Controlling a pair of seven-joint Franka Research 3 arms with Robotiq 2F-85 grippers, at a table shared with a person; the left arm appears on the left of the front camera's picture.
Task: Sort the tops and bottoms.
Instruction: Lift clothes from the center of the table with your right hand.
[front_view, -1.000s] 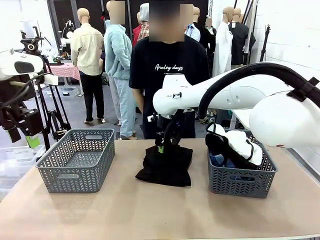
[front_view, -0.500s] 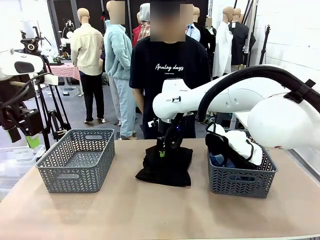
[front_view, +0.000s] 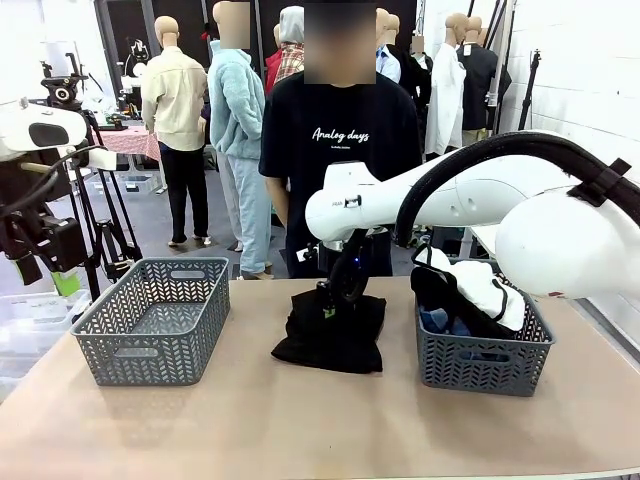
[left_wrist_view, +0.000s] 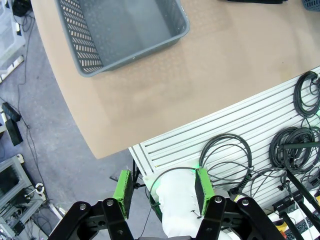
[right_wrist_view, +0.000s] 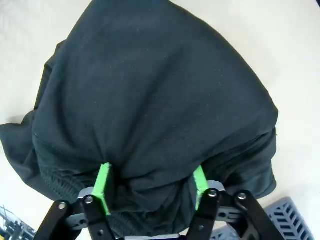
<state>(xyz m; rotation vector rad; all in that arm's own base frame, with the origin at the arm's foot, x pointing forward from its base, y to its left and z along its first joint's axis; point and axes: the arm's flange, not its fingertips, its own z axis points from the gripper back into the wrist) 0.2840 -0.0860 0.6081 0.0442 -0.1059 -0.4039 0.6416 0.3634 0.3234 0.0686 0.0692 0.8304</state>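
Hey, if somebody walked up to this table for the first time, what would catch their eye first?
Most striking is the big white right arm reaching across the middle, its right gripper pressed into a folded black garment at the table's centre, green pads bunching the cloth. To its right, a grey basket brims with a white piece, a black piece and blue denim, while the left grey basket holds nothing. A person in a black printed T-shirt stands behind.

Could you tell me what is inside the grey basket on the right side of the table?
The right basket holds a white garment, a black garment and some blue denim. Anything beneath them is covered.
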